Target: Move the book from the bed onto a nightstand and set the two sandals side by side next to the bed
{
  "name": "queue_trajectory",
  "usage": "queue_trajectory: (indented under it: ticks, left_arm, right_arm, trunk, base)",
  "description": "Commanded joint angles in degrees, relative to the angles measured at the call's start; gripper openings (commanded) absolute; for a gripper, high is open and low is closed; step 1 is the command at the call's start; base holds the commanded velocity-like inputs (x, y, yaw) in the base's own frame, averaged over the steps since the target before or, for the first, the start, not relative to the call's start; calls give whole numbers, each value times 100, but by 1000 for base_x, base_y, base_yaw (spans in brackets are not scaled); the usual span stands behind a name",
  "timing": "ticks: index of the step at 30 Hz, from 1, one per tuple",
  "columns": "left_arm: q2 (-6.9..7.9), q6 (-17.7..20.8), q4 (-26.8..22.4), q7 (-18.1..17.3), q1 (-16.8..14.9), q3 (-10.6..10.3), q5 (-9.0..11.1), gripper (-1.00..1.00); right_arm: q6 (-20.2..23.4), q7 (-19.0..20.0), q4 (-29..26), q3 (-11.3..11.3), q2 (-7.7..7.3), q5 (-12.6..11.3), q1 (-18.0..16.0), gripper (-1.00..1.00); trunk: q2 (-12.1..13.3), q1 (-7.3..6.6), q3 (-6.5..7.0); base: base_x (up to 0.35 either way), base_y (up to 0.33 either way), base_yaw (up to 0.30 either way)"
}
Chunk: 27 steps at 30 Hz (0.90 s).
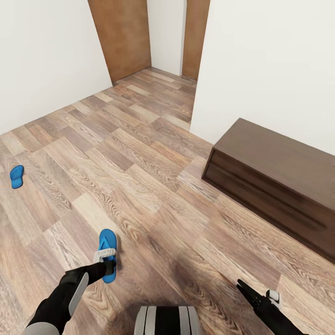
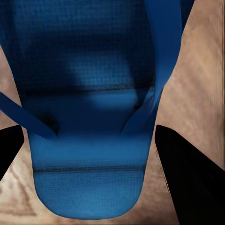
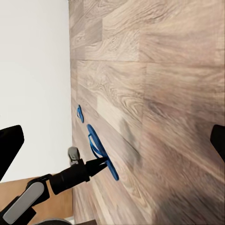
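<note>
Sandal [image 1: 107, 253]: bright blue flip-flop, flat on floor under left pincer [image 1: 110, 266].

Matt wood-plank floor [image 1: 153, 153] with visible grain, finely textured blue sandal [image 2: 89, 154], smooth dark-brown wooden cabinet [image 1: 279, 163], plain matt white walls [image 1: 274, 56]

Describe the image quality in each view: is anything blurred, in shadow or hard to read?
Head view: even, soft light, sharp floor, a faint shadow under the near sandal. Left wrist view: the sandal is very close and soft, a dark shadow on its sole; the black fingers show no detail. Right wrist view: the floor planks blur slightly near the lower edge.
</note>
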Motion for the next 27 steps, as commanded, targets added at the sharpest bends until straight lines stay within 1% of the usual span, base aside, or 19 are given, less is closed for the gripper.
queue_trajectory:
  ticks: [1,3,4,5,6,9,12,19,27]
  left_arm:
    - [-1,39,2,-32,2,15,37,-100]
    - [1,32,16,-119,14,40,39,-100]
    - [10,28,23,-325,33,150,36,-100]
    - [11,28,22,-389,37,196,35,-100]
    - [16,27,22,-528,41,298,33,-100]
    - [22,44,14,-774,46,452,18,-100]
    - [30,70,8,-895,48,517,-6,-100]
    - [43,96,5,-970,50,549,-14,-100]
    - [-10,115,-10,-978,50,510,-18,-100]
  right_arm:
    - [54,11,1,-1,0,-26,-2,100]
    - [54,10,0,-1,0,-27,-2,100]
    - [52,10,0,0,0,-22,-2,100]
    - [51,10,0,0,0,-22,-2,100]
    - [49,10,0,3,0,-20,-2,100]
    - [47,10,0,1,0,-23,-2,100]
    - [46,9,0,1,0,-30,-2,100]
    - [45,1,0,0,0,-39,-2,100]
    - [45,-14,0,8,7,-39,-2,100]
  trunk:
    - [0,-3,19]
    - [3,-9,64]
    - [4,-11,86]
    - [6,-14,108]
    - [7,-16,130]
    - [11,-24,197]
    - [15,-32,263]
    - [24,-50,418]
    - [35,-70,595]
  base:
    - [0,0,0]
    - [0,0,0]
    - [0,0,0]
    - [0,0,0]
    - [0,0,0]
    - [0,0,0]
    - [0,0,0]
    - [0,0,0]
    - [0,0,0]
